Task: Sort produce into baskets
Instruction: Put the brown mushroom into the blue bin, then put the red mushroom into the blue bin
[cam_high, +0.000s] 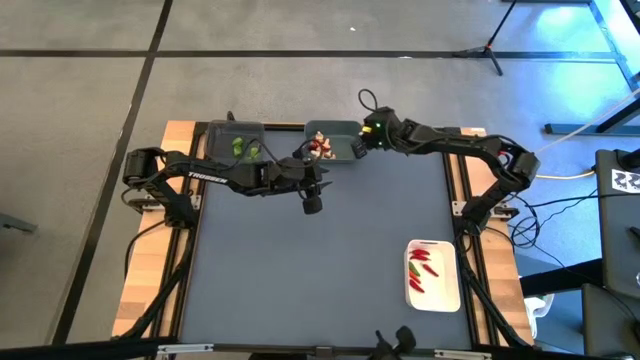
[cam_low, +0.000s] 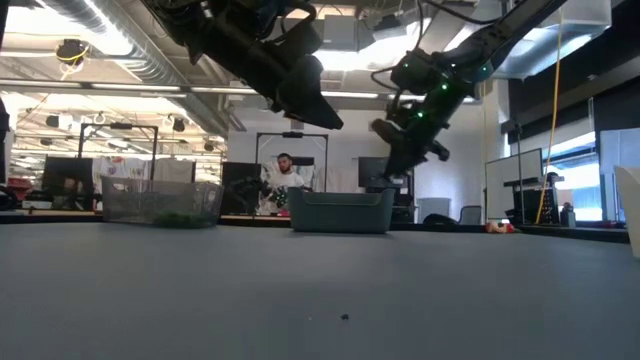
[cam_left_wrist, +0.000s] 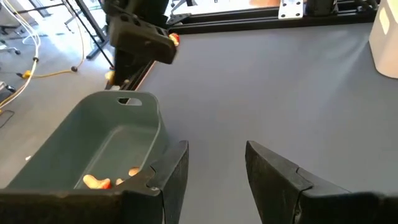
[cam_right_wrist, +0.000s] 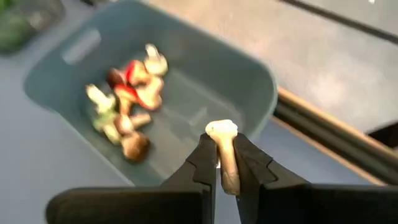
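Note:
The grey-teal bin (cam_high: 335, 140) stands at the table's far edge and holds several pale tan-white and red pieces (cam_right_wrist: 127, 93). The dark grey bin (cam_high: 237, 142) to its left holds green pieces (cam_high: 240, 147). The white tray (cam_high: 433, 275) at the near right holds red chili-like pieces (cam_high: 421, 262). My right gripper (cam_right_wrist: 226, 163) hovers over the teal bin's right end, shut on a pale tan-white piece (cam_right_wrist: 224, 140). My left gripper (cam_left_wrist: 214, 168) is open and empty, above the table just in front of the teal bin. My right gripper pinches the pale tan-white piece by its stalk (cam_right_wrist: 227, 169) between its two fingers. Its rounded pale end (cam_right_wrist: 221, 129) sticks out past the fingertips. The piece is lifted clear, above the teal bin's right end.
Wooden side rails (cam_high: 170, 200) run along the table's left and right edges. Bare grey table top (cam_high: 320, 270) lies between the bins and the near edge. In the low view a person (cam_low: 285, 180) sits in the room beyond the table.

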